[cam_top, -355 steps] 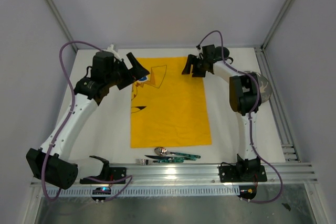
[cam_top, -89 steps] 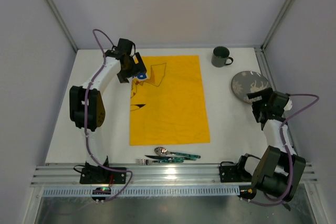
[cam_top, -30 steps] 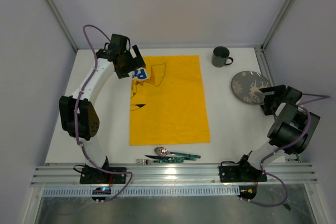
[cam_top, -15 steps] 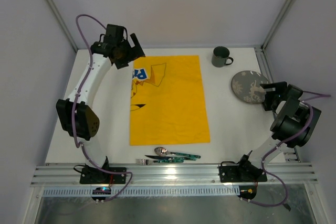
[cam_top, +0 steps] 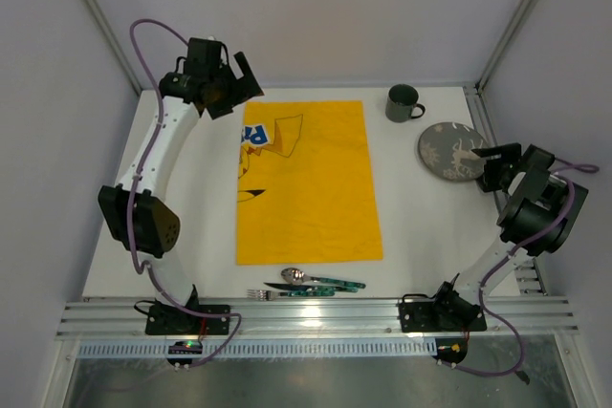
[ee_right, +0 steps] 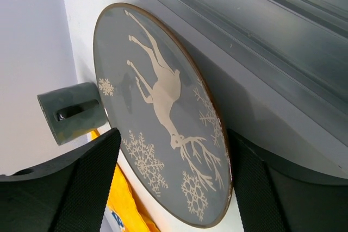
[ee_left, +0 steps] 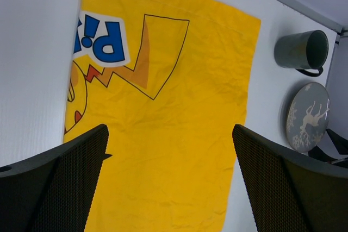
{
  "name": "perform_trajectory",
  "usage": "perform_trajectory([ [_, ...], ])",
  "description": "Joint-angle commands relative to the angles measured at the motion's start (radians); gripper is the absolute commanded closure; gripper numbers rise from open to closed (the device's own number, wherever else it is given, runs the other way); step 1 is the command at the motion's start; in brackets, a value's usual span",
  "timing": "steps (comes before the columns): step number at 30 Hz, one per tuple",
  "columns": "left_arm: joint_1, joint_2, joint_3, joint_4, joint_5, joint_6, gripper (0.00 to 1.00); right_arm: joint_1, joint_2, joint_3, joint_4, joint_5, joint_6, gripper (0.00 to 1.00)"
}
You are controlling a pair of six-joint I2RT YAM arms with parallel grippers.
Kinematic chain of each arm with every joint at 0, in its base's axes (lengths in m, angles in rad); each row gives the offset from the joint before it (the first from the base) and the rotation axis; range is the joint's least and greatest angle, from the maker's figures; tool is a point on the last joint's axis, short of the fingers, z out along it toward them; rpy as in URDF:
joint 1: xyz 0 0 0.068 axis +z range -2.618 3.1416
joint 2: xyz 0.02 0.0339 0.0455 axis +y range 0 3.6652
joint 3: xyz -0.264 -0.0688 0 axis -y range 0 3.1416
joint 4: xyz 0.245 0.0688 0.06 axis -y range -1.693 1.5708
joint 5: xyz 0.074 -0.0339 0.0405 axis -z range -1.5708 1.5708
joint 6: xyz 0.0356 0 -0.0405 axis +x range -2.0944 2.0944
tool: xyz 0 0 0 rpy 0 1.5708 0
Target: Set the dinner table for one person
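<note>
My right tool stands wide at the rim of the plate, which lies on the counter to the right of the yellow cloth. I judge this the plate pickup: next I must pinch the rim firmly and carry it onto the cloth.

Deer plate btwn fingers, mug beyond
</note>
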Motion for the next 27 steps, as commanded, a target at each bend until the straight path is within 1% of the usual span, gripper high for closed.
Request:
perform_trajectory([
  [1, 0.001, -0.060, 0.024, -0.002, -0.004, -0.008, 0.01, -0.005, 0.083, 0.060, -0.128, -0.051, -0.079, 0.22],
  [2, 0.001, -0.065, 0.022, -0.003, -0.007, -0.011, 0.01, -0.004, 0.094, 0.068, -0.134, -0.057, -0.087, 0.31],
  [4, 0.001, -0.069, 0.018, -0.003, -0.010, -0.013, 0.01, -0.005, 0.099, 0.081, -0.147, -0.069, -0.104, 0.43],
  [5, 0.001, -0.078, 0.015, -0.002, -0.013, -0.014, 0.01, -0.004, 0.103, 0.081, -0.147, -0.071, -0.106, 0.53],
  [8, 0.001, -0.091, 0.007, 0.002, -0.021, -0.016, 0.01, -0.003, 0.108, 0.085, -0.148, -0.075, -0.109, 0.61],
  [11, 0.001, -0.103, -0.002, 0.003, -0.032, -0.016, 0.01, -0.004, 0.111, 0.091, -0.150, -0.080, -0.118, 0.66],
  [14, 0.001, -0.112, -0.004, 0.003, -0.033, -0.017, 0.01, -0.003, 0.111, 0.091, -0.148, -0.083, -0.121, 0.72],
  [15, 0.001, -0.114, -0.005, 0.005, -0.033, -0.017, 0.01, -0.003, 0.112, 0.093, -0.147, -0.086, -0.124, 0.78],
  [17, 0.001, -0.114, -0.005, 0.003, -0.033, -0.017, 0.01, -0.003, 0.112, 0.093, -0.145, -0.088, -0.127, 0.82],
  [18, 0.001, -0.117, -0.005, 0.003, -0.035, -0.017, 0.01, -0.003, 0.111, 0.088, -0.142, -0.089, -0.129, 0.87],
  [19, 0.001, -0.117, -0.005, 0.003, -0.035, -0.017, 0.01, -0.003, 0.111, 0.087, -0.139, -0.091, -0.129, 0.89],
  [21, 0.001, -0.120, -0.005, 0.003, -0.035, -0.017, 0.01, -0.003, 0.109, 0.087, -0.134, -0.091, -0.127, 0.91],
  [27, 0.001, -0.121, -0.004, 0.005, -0.036, -0.014, 0.01, -0.005, 0.120, 0.094, -0.125, -0.098, -0.113, 0.91],
])
